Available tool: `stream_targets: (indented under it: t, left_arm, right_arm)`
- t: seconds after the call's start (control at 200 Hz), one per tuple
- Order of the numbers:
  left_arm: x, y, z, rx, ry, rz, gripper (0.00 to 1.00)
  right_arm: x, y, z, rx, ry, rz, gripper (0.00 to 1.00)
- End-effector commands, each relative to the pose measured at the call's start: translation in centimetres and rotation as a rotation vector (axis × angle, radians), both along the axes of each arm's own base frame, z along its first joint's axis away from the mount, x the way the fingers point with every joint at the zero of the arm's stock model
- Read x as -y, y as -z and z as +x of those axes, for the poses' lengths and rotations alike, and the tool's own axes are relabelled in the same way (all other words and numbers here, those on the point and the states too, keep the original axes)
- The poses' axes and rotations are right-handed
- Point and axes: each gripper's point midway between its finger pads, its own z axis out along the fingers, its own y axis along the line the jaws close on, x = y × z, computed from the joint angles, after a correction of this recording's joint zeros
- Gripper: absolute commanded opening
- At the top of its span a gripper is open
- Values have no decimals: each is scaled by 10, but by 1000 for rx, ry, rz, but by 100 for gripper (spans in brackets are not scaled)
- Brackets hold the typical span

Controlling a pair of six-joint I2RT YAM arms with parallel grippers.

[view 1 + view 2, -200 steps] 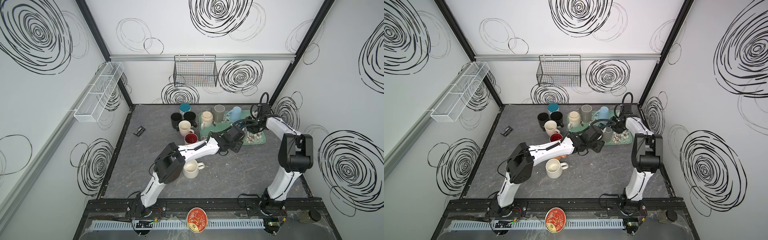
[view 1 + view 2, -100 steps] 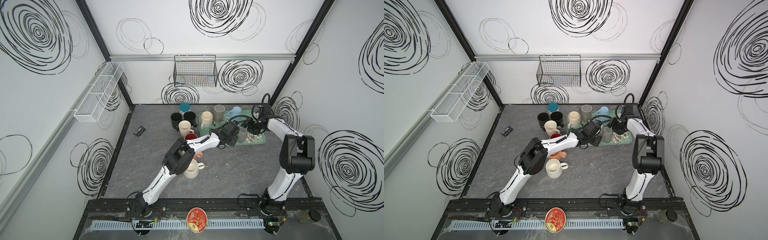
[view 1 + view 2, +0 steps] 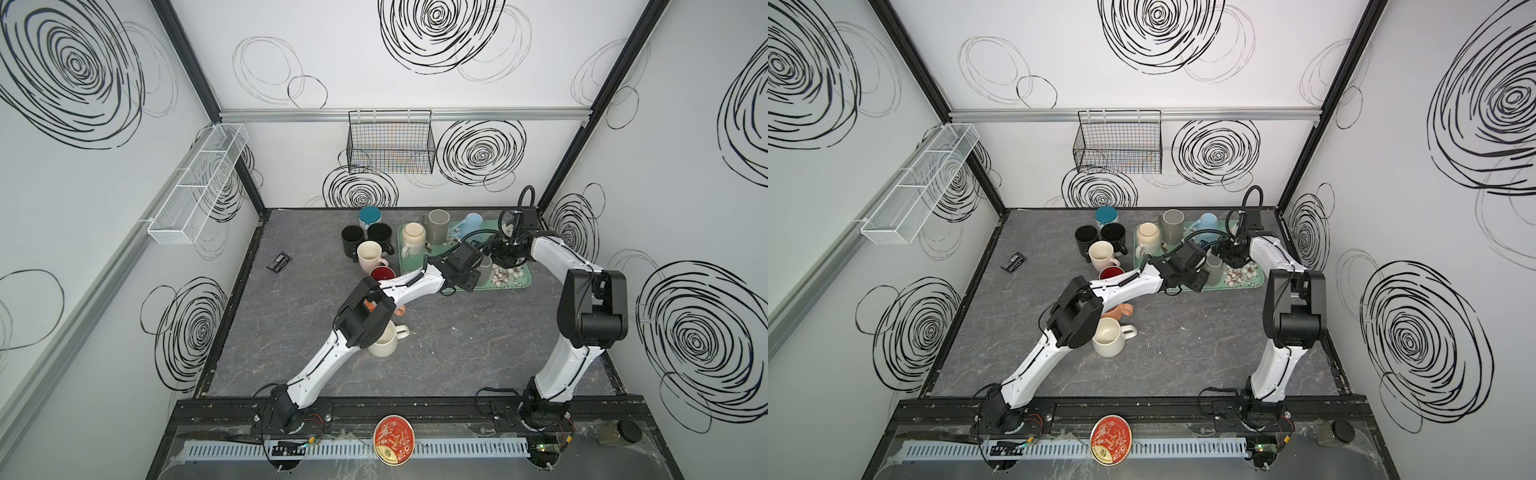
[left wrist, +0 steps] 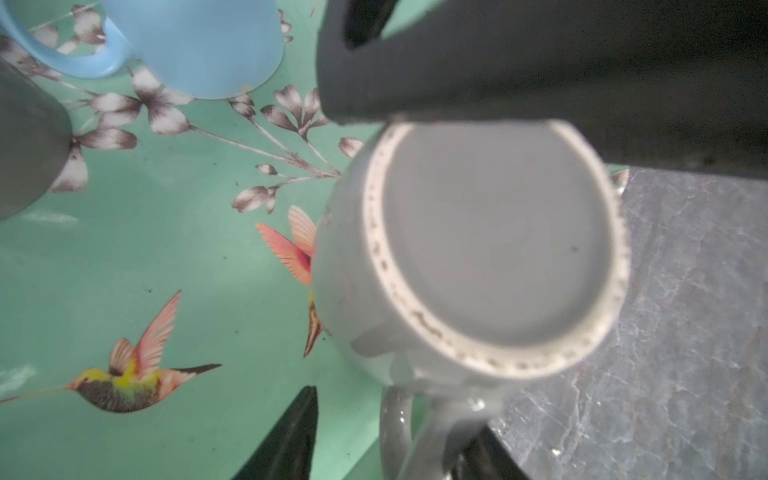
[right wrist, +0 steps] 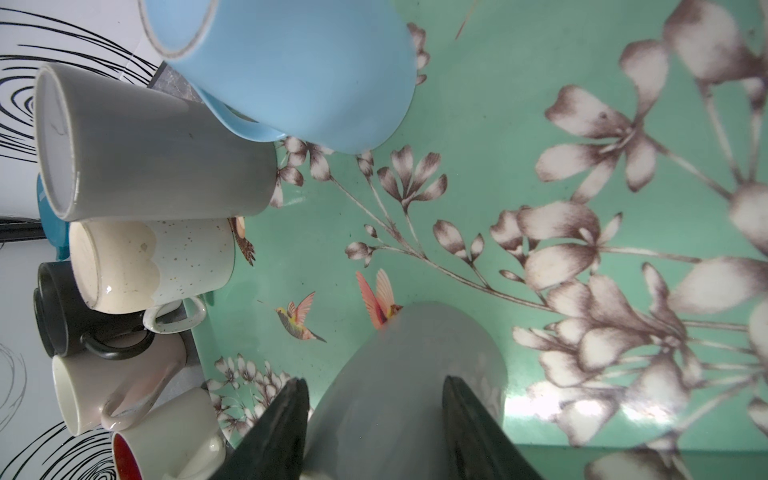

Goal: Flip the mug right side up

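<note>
Grey mug (image 3: 484, 270), base up, axis vertical: body clamped by right gripper (image 5: 374, 380) from 2 o'clock; handle at 9 o'clock between left gripper (image 4: 395, 415) jaws, hold impossible to tell.

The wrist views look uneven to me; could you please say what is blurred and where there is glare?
Left wrist view: the grey mug is softly blurred, the hummingbird tray beneath sharper; right wrist view: white glare streaks the tray beside the mug, whose near side is blurred.
</note>
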Motion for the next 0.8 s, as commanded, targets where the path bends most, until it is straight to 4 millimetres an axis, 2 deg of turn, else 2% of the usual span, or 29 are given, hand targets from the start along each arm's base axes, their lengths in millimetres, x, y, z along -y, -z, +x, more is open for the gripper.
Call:
stream_targets:
  t: [0.0, 0.115, 0.255, 0.385, 0.515, 0.615, 0.796]
  left_arm:
    - [-7, 2, 25, 15, -50, -35, 34]
    - [-10, -5, 31, 13, -58, -58, 14]
    - [-19, -11, 35, -5, -82, -67, 3]
    - [-25, -19, 38, -42, -111, -137, 0]
    - [-25, -41, 42, -62, -140, -260, 0]
    - [-26, -54, 44, -59, -154, -320, 0]
    - [-34, -56, 44, -54, -162, -270, 0]
  right_arm:
    - [-9, 9, -15, -74, -11, 23, 55]
    - [-7, -4, -11, -31, -9, 24, 56]
    - [-4, -22, -9, 27, 17, 64, 58]
    - [4, -38, -10, 79, 67, 139, 58]
    - [9, -51, -15, 108, 102, 194, 58]
    - [6, -50, -19, 109, 103, 244, 58]
    - [0, -37, -27, 71, 113, 320, 58]
